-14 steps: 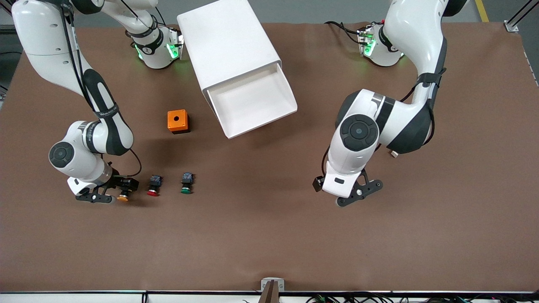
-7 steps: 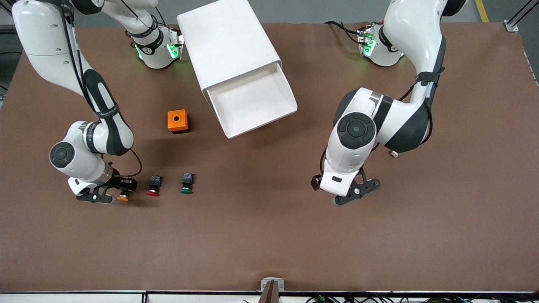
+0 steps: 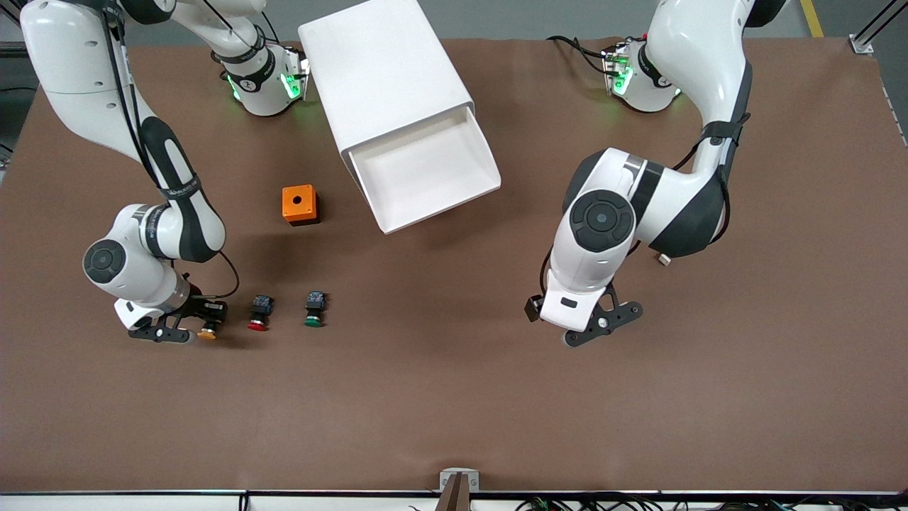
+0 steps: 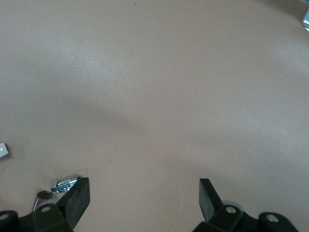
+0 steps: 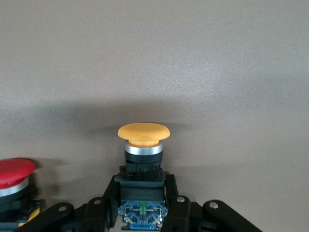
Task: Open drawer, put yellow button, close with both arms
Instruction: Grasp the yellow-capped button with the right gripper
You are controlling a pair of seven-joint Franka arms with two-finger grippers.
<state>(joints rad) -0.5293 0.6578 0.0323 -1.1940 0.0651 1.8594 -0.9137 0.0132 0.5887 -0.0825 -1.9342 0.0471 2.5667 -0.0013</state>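
Observation:
The yellow button [image 3: 207, 331] lies on the table at the right arm's end, nearer the front camera than the orange box. My right gripper [image 3: 204, 321] is down on it, its fingers [image 5: 107, 195] shut against the black body of the yellow button [image 5: 143, 145]. The top drawer [image 3: 425, 172] of the white cabinet [image 3: 383, 71] stands pulled open and holds nothing. My left gripper [image 3: 583, 333] is open and empty, high over bare table toward the left arm's end; in the left wrist view the left gripper [image 4: 144, 193] has only table between its fingers.
A red-capped button [image 3: 259, 314] and a green-capped button [image 3: 314, 310] lie beside the yellow one, toward the table's middle. An orange box [image 3: 299, 204] with a round hole stands between them and the cabinet. The red cap [image 5: 14, 172] shows in the right wrist view.
The right gripper has closed in on the yellow button. The left arm has stayed still.

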